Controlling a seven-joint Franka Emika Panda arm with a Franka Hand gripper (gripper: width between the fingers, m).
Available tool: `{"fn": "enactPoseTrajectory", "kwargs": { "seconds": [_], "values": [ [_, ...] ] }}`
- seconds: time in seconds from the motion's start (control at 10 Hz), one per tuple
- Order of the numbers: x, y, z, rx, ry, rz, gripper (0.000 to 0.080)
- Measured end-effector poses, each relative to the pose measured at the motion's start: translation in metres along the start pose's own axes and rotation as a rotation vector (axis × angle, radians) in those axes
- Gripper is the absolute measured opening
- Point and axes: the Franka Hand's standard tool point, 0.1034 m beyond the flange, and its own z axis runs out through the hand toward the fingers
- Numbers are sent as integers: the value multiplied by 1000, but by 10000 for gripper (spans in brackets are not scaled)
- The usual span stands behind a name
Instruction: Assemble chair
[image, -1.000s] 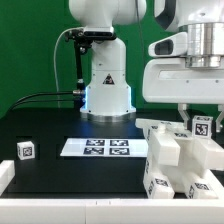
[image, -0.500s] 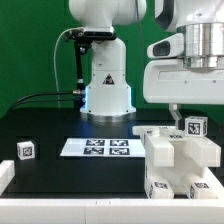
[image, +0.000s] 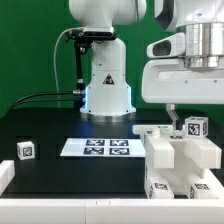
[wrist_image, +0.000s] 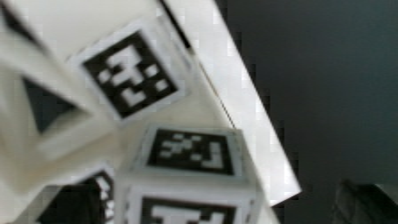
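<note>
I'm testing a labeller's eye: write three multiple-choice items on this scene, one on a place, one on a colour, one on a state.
1. The small tagged block lies at the exterior view's: A right; B centre; C left.
2. The chair parts are: A red; B white; C blue.
3. The marker board: A lies flat on the table; B stands upright; C hangs in the air.
Answers: 1 C, it sits alone near that view's left edge. 2 B, every part shows white. 3 A, it rests flat on the black surface.
</note>
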Motion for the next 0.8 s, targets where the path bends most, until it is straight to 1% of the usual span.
{"fn": "enactPoseTrajectory", "kwargs": {
  "seconds": [0.2, 0.5, 0.6, 0.7, 0.8],
  "values": [
    [-6, -2, 0, -12, -20, -260, 649],
    [-5, 1, 1, -16, -20, -452, 649],
    [-5, 5, 2, -16, -23, -532, 649],
    [-6, 8, 4, -18, -27, -522, 649],
    [-6, 8, 4, -19, -26, -496, 624]
  ]
}}
